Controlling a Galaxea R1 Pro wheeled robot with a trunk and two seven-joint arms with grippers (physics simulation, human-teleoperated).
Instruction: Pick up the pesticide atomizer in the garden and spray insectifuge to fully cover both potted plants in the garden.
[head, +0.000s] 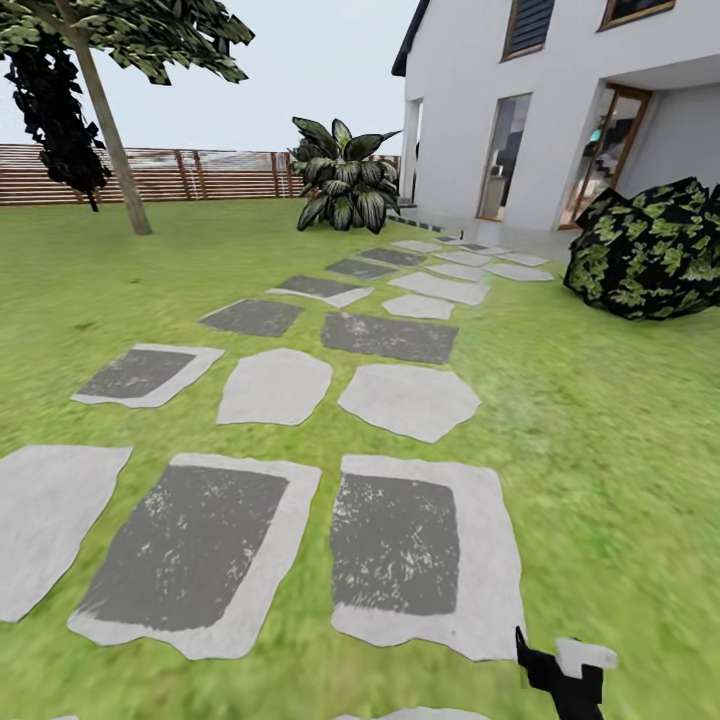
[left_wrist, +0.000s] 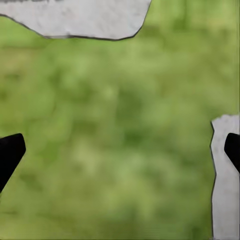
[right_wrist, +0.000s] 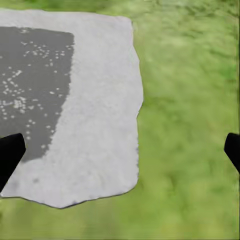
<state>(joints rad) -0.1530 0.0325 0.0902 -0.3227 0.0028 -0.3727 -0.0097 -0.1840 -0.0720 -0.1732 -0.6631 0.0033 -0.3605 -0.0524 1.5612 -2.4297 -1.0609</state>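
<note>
With the potted plants but not the atomizer in sight, both my left gripper (left_wrist: 120, 150) and right gripper (right_wrist: 120, 150) hang spread wide and empty over the garden lawn (head: 600, 420) and stepping stones (head: 410, 400).

L gripper (left_wrist: 120, 150) pointed straight down w/ jaws spread wide, both dark fingertips (left_wrist: 9, 152) sitting at opp. edges of the wrist cam, nothing between them. R gripper (right_wrist: 120, 150) was the same: wide apart, empty, aimed down. In head cam I saw the R arm (head: 568, 675) low, near my bottom edge.
</note>
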